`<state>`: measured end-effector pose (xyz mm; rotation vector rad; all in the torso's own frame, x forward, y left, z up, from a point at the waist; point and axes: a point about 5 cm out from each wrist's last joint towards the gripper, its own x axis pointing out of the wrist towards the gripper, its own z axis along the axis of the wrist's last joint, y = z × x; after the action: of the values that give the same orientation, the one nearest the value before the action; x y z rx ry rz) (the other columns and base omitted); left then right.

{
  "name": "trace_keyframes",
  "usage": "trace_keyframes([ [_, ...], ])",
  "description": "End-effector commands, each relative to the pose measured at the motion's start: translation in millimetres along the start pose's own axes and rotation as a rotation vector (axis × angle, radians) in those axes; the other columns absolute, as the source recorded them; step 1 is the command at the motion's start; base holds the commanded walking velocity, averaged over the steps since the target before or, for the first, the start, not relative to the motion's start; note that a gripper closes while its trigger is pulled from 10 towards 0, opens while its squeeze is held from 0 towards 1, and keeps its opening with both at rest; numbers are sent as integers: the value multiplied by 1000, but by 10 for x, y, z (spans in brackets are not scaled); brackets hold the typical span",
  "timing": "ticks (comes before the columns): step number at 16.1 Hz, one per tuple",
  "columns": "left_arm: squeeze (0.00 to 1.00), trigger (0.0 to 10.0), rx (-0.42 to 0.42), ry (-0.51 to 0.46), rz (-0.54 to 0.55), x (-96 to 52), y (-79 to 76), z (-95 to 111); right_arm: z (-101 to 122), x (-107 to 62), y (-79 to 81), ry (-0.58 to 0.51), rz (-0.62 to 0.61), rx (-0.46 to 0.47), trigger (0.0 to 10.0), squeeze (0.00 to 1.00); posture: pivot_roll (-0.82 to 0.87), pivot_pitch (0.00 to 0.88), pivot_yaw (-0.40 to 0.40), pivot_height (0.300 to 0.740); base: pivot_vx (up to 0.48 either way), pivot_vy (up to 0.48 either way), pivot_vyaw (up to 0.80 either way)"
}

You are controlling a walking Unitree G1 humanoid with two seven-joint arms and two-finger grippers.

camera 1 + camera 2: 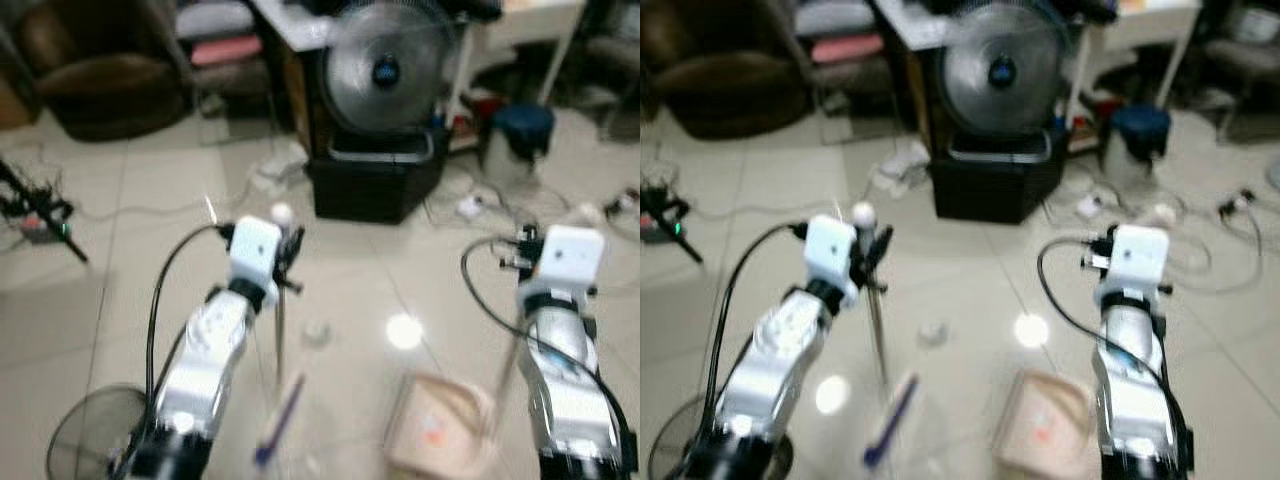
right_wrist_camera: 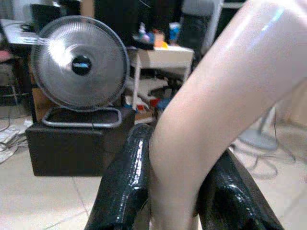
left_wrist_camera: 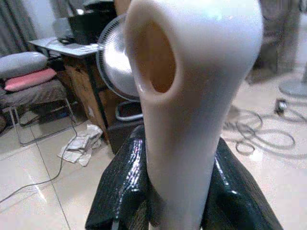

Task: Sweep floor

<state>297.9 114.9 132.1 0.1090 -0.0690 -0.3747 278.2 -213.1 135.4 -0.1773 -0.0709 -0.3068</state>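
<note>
Broom (image 1: 279, 330) pinched by left hand (image 3: 184, 191), dustpan (image 1: 440, 425) handle pinched by right hand (image 2: 184, 191); fan (image 1: 385, 70) ahead.

No legible text or labels.

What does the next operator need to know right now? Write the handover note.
Left pincer: shut on the white broom handle, broom shaft upright over the tiles.
Right pincer: shut on the dustpan handle; dustpan sits low on the floor to the left of the right arm.
Small scrap lies on the tiles between the arms, not yet in the pan.
Left: sweep it in.
</note>
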Motion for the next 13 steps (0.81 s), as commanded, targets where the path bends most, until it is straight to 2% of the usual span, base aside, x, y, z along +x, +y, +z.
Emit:
trace_keyframes([
  [1, 0, 10000, 43, -15, 40, 0, 110, 35, 134, 16, 135, -65, 43, 48, 10000, 0, -67, 23, 71, 740, 352, 0, 0],
  [6, 0, 10000, 52, -23, 44, 69, 96, 41, 144, -26, 190, -87, 75, 79, 10000, 0, -65, 16, 72, 740, 349, 0, 0],
  [13, 0, 10000, 57, -30, 44, 105, 121, 50, 160, -32, 260, -111, 114, 54, 10000, 0, -62, 6, 78, 740, 352, 0, 0],
])
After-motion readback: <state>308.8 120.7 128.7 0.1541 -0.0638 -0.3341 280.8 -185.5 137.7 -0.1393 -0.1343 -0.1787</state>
